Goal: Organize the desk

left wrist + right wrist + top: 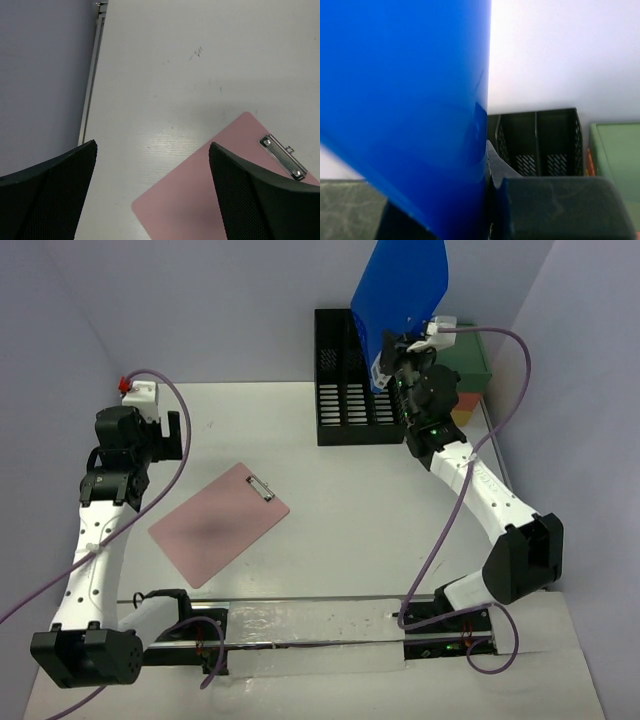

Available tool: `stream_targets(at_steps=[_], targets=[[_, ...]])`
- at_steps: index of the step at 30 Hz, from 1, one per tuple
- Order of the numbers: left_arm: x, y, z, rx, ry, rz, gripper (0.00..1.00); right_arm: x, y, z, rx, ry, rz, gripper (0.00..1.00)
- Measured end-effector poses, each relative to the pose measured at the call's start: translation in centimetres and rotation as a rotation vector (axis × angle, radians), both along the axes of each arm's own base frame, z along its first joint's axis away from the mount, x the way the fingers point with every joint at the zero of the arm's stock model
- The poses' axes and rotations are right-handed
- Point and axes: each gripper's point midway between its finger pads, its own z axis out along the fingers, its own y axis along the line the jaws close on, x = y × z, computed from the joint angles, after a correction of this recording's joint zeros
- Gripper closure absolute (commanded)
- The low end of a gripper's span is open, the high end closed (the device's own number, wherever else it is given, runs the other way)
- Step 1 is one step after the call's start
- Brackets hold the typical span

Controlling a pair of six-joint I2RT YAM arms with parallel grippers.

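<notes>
Right claw (388,360) is clamped on the lower edge of a blue board (400,295), holding it roughly upright over the right end of the black file rack (345,400). Left claw (152,150) is spread wide with nothing in it, well off to the rack's left. It hangs over the white desk (340,510), where a pink clipboard (220,523) lies flat, nearer than the rack, and a green drawer unit (470,365) sits just right of the rack.

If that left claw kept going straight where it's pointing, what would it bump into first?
Most likely the bare white desk, just beside a corner of the pink clipboard. Depth is unclear, so the open left gripper might catch its edge instead.
</notes>
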Motion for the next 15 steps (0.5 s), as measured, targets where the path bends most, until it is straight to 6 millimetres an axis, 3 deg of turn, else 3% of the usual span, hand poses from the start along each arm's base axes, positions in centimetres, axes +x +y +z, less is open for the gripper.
stream_targets(at_steps=[3,10,15], targets=[[0.4,1.3,-0.7,0.011,0.007,0.032,0.01,1.3,-0.6,-1.6,-0.006,0.030,-0.006,1.00],[0.8,3.4,-5.5,-0.008,0.131,0.083,0.01,4.8,-0.7,-7.5,-0.047,0.148,-0.031,1.00],[0.9,4.0,-6.1,-0.028,0.143,0.089,0.01,6.1,-0.9,-9.7,-0.064,0.177,-0.059,1.00]])
